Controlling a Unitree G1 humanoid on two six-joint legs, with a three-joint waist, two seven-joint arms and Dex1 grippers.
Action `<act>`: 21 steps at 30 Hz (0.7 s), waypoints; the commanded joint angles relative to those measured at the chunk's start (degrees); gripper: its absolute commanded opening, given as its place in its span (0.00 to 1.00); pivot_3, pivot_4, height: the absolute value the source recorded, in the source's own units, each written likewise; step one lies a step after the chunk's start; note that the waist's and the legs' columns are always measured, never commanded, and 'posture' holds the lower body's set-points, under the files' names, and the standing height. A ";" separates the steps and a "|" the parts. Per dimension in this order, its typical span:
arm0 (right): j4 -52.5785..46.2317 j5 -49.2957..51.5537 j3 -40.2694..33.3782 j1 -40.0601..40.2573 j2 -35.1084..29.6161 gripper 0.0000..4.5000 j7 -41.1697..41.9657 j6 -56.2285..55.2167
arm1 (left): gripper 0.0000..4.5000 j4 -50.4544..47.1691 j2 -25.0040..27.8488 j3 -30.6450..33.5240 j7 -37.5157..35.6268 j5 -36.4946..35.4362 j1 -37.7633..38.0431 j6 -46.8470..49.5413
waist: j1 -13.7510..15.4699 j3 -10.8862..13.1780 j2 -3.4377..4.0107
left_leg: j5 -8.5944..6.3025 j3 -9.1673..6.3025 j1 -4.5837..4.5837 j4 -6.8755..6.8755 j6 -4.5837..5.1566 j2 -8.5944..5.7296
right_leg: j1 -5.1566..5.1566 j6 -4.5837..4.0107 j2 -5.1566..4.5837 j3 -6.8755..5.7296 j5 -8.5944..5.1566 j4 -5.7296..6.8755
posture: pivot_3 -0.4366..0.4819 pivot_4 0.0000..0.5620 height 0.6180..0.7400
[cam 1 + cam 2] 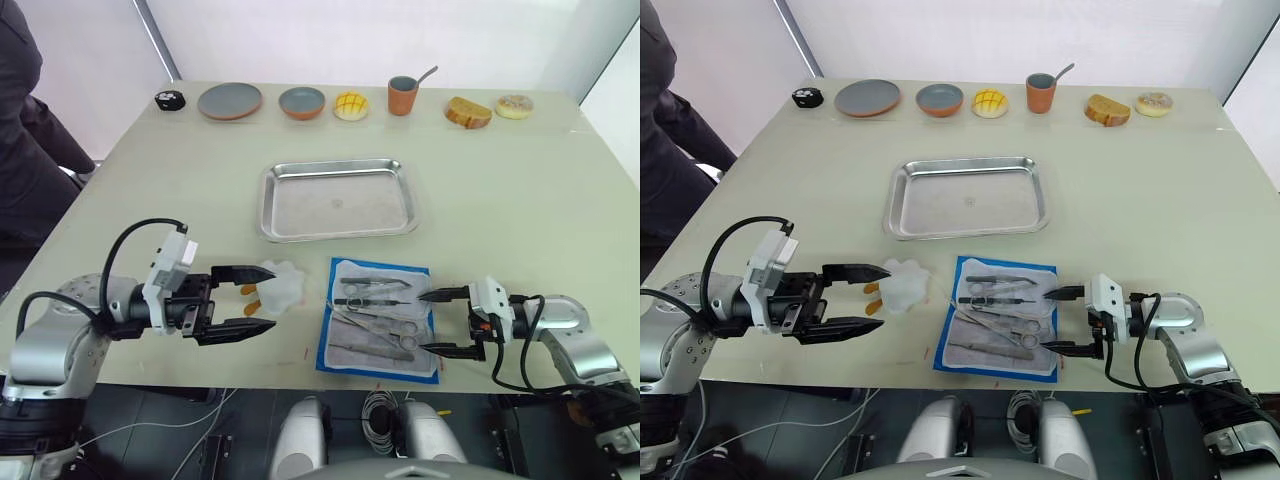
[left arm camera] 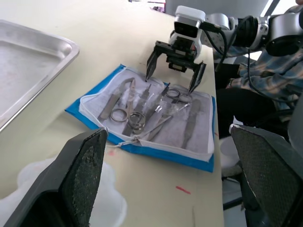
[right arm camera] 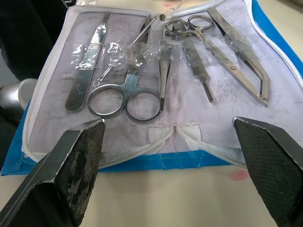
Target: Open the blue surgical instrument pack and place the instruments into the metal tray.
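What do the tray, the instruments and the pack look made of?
Metal tray: looks like stainless steel, mirror-bright rim, duller scuffed floor.
Instruments: polished silver metal with sharp glints, some under crinkled clear film.
Blue surgical instrument pack: thin blue sheet backing, whitish matte inner face; paper or plastic, can't tell.

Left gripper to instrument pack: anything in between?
Yes. In the left eye view, a white fluffy toy with orange feet sits between the left gripper and the blue surgical instrument pack.

Bright, even light; soft shadows; glare on the metal tray (image 1: 338,199).
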 commanded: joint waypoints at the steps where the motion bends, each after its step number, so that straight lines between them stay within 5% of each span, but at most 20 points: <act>1: 5.75 -2.51 1.29 1.30 1.49 1.00 -0.42 -1.76 | 0.98 0.26 0.14 0.83 -0.69 -1.26 -1.28 -0.80 | -0.17 -0.09 -0.15 | 0.00 0.00 0.01 0.00 0.00 0.00 | 0.01 0.00 0.01 0.00 0.00 0.00 | 0.48 0.27 1.00; 13: 15.33 -3.17 2.29 0.06 6.16 1.00 0.92 -8.15 | 0.98 2.66 -0.83 -0.79 -2.22 0.46 -3.54 -5.50 | -1.06 -0.73 -1.23 | 0.00 0.09 1.44 -0.76 0.00 0.02 | 1.00 -0.29 -0.01 0.12 -0.18 -0.10 | 0.48 0.27 1.00; 21: 18.05 -4.21 3.12 -0.10 7.42 1.00 1.00 -10.32 | 0.98 4.70 -3.96 -10.92 4.30 10.42 -12.03 -6.86 | -1.24 -1.08 -1.79 | -0.01 0.06 1.91 -0.91 -0.01 0.06 | 1.45 -0.39 0.02 0.14 -0.23 -0.19 | 0.48 0.27 1.00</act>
